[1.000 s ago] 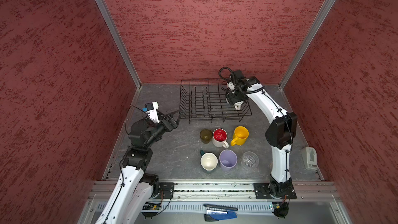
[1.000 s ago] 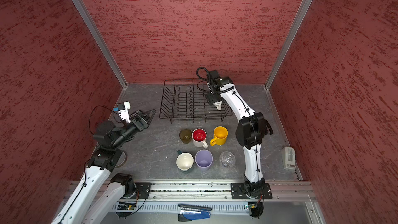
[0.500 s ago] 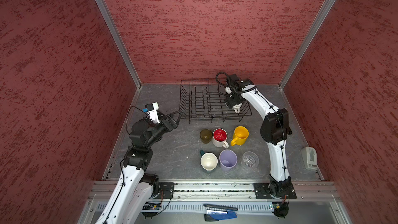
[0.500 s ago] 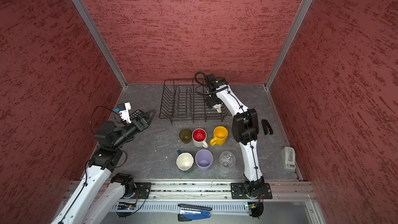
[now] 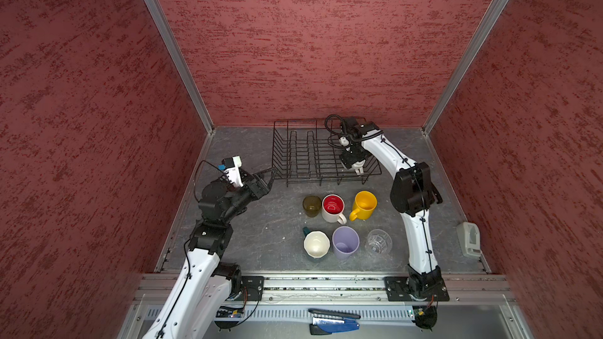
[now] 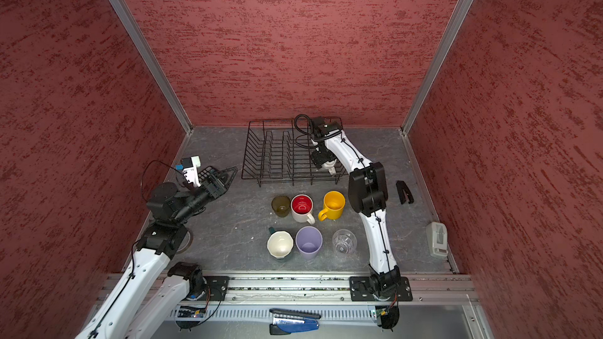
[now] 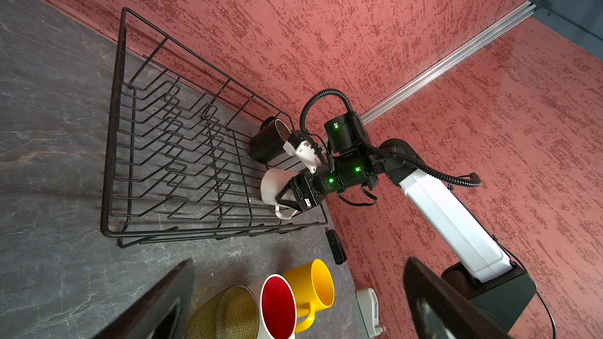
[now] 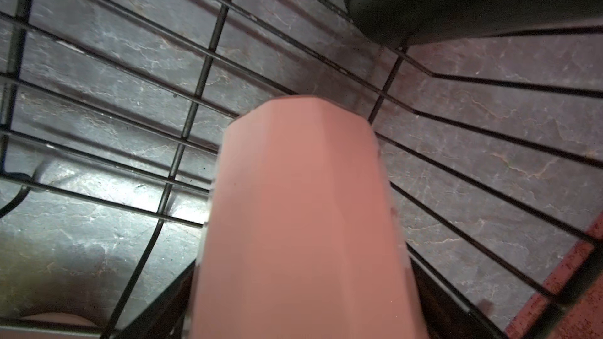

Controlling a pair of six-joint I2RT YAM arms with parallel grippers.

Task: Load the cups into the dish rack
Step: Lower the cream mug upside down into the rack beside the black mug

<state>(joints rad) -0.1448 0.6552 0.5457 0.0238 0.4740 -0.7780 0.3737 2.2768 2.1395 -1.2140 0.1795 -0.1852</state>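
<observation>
The right hand (image 7: 288, 195) grips a white mug (image 7: 270, 184) inside the dish rack (image 7: 112, 125)
It pinches the mug at the rack's near right corner; a black mug (image 7: 266, 146) sits just beyond it, at the far right. The left hand (image 6: 230, 174) hangs spread, left of the rack. On the desk (image 5: 261, 223), nearer, stand the olive tumbler (image 5: 311, 205), red-lined mug (image 5: 332, 207), yellow mug (image 5: 363, 203), teal mug (image 5: 316, 244), lavender tumbler (image 5: 345, 243) and clear glass (image 5: 378, 241).

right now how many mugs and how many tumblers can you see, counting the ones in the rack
mugs: 5 (black, white, red-lined, yellow, teal)
tumblers: 3 (olive, lavender, clear)
total: 8
</observation>
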